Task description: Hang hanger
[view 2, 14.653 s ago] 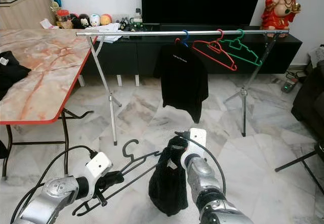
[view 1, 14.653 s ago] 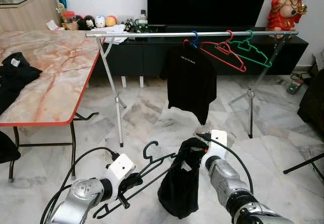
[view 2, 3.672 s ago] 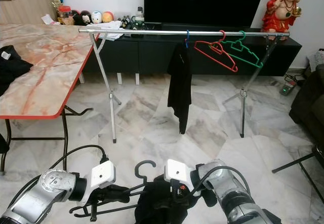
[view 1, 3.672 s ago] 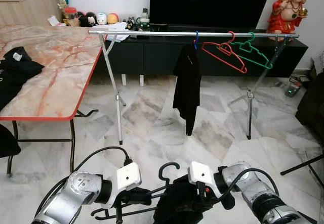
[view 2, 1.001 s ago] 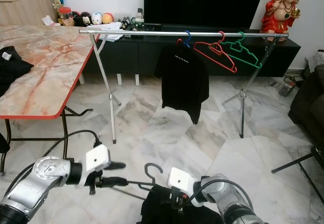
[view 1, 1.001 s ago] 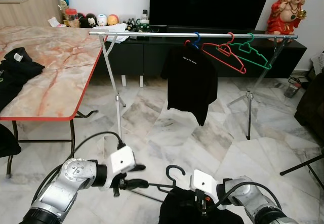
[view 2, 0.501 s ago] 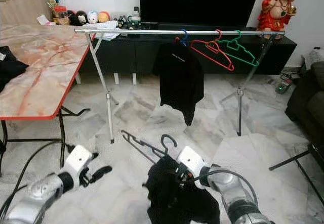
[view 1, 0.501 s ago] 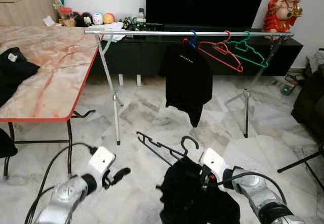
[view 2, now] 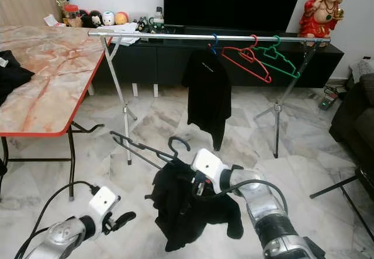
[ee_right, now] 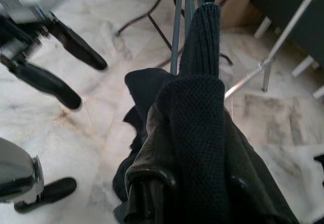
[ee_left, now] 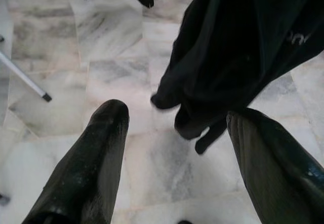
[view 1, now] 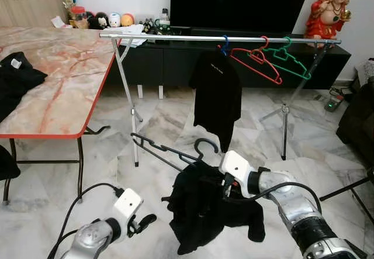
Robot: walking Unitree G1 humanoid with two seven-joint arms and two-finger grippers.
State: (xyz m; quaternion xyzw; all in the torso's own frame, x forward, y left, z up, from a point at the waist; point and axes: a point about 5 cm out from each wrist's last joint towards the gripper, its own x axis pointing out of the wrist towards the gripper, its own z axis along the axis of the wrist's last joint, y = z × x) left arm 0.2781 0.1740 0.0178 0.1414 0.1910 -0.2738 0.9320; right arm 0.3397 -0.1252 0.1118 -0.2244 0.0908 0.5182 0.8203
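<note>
**Hanger held below the rail**

While the right tool (view 1: 225, 184) is clamped on the black hanger (view 1: 169, 151) carrying a dark shirt (view 1: 207, 209), both hang low, in front of the rail (view 1: 219, 38) and apart from it. Left tool (view 1: 143, 221) sits well above the floor, fingers (ee_left: 88, 163) spread wide, holding nothing.

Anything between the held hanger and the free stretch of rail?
Nothing visible. The right gripper holds the black hanger with its shirt in open air below the rail. The hung shirt and coloured hangers sit further right.
</note>
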